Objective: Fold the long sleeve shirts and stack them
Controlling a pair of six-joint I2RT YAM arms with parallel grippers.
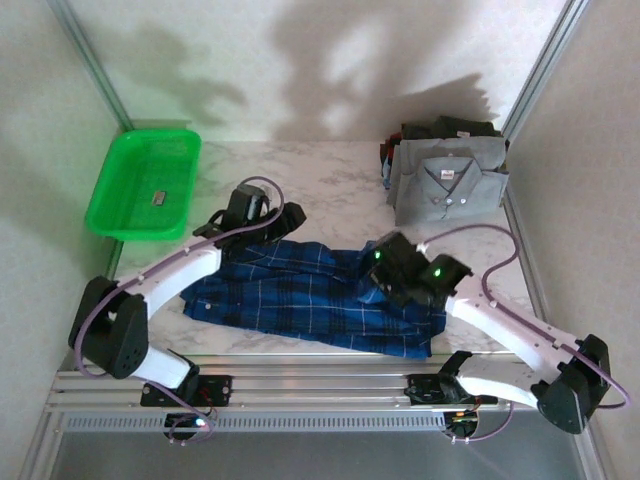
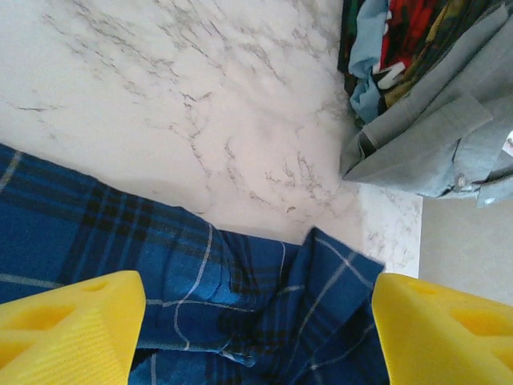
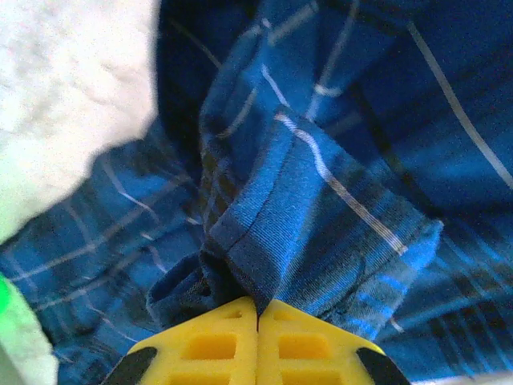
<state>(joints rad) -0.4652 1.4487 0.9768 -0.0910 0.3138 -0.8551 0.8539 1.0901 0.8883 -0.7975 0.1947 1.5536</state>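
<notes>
Pinching a raised fold of the plaid shirt (image 3: pixel 321 200), right gripper (image 3: pixel 257 309) jaws clamped together on cloth | shirt sprawls across the near table (image 1: pixel 300 170), long axis left-to-right | left gripper (image 2: pixel 256 321) spread wide, empty, over its far edge (the nearer arm there) | grey shirt (image 1: pixel 445 180) folded far-right.

basket (image 1: pixel 135 165) left, spread shirt (image 1: pixel 300 295) front; stack (image 1: pixel 445 185) (shirts) right

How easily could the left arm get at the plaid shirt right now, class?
Probably yes. The left gripper hangs open right over the plaid shirt, at its edge, with nothing between it and the cloth. The right gripper is shut on a fold of the same shirt, off to one side.
</notes>
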